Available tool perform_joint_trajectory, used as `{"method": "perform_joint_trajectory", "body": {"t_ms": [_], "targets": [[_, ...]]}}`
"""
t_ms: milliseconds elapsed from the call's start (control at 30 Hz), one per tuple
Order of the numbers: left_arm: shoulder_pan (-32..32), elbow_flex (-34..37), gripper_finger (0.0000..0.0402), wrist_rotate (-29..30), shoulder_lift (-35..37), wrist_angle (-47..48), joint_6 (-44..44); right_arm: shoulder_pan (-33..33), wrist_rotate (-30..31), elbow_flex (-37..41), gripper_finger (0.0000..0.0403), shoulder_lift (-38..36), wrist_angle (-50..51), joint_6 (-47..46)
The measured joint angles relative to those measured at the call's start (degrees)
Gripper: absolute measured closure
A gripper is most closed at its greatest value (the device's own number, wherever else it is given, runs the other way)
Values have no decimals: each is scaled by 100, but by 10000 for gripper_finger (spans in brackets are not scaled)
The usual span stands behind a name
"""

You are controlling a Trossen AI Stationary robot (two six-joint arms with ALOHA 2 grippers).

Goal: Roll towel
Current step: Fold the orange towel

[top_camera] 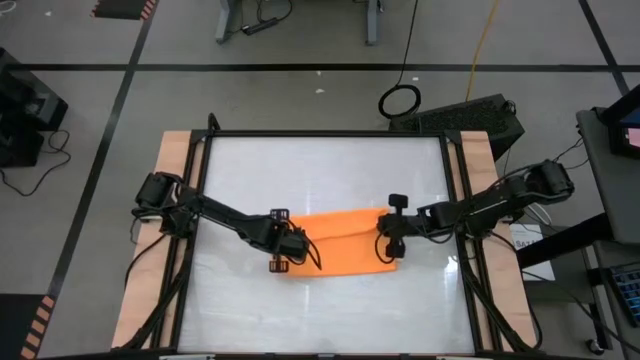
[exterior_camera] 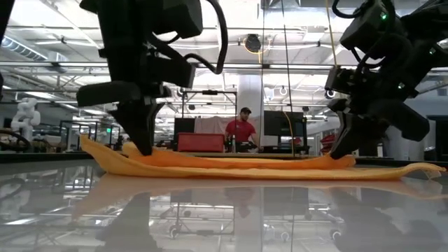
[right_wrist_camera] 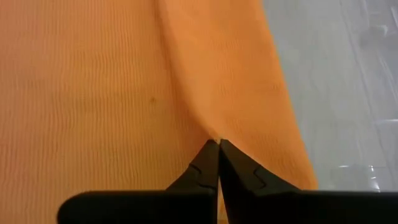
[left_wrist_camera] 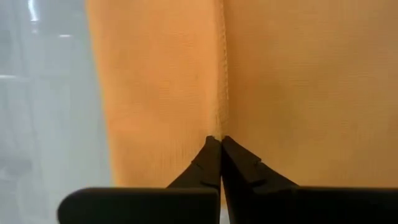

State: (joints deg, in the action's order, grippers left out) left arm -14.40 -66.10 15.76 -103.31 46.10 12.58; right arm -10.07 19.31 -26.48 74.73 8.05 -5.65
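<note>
The bright-orange towel (top_camera: pixel 340 240) lies flat on the glossy table (top_camera: pixel 320 170), and part of it is folded over as an upper layer (exterior_camera: pixel 238 159). My left gripper (top_camera: pixel 291 246) is shut at the towel's left end. My right gripper (top_camera: pixel 388 240) is shut at its right end. In the low view both sets of fingers come down onto the upper layer, the left (exterior_camera: pixel 142 143) and the right (exterior_camera: pixel 345 148). The towel's left tip (exterior_camera: pixel 91 145) curls a little up off the table. My left gripper has its shut fingertips on the hemmed edge of the upper layer (left_wrist_camera: pixel 218 127), near the towel's left end. The fingers come from above, slanting, in line with that hem. The towel lies on the table. I cannot tell how many layers are pinched. My right gripper has its shut fingertips on a raised fold ridge (right_wrist_camera: pixel 208 132) near the towel's right end. The fingers come from above, slanting, along the ridge. The towel lies on the table, and its lower layer (exterior_camera: pixel 420 170) reaches out beyond the fingers.
The table has a dark frame (top_camera: pixel 330 134) and wooden side strips (top_camera: pixel 172 170). Bare table top shows on the far side (top_camera: pixel 320 170) and the near side (top_camera: pixel 320 310) of the towel. A person (exterior_camera: pixel 241 133) stands far off in the room behind.
</note>
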Motion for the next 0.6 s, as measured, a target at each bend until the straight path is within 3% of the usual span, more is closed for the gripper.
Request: {"method": "perform_joint_trajectory", "body": {"t_ms": [200, 333, 467, 600], "targets": [[-172, -645, 400, 213, 76, 1000, 17, -23, -48, -61, 402, -537, 598, -53], [-460, -1056, 400, 166, 121, 1174, 12, -181, -774, -189, 402, -1072, 1006, -117], [-820, -1276, 401, -308, 118, 1084, 11, -512, -1599, -221, 402, -1482, 1121, -412], [-1090, -1275, 401, -453, 114, 955, 171, -945, -1945, -221, 402, -1582, 1113, -809]]}}
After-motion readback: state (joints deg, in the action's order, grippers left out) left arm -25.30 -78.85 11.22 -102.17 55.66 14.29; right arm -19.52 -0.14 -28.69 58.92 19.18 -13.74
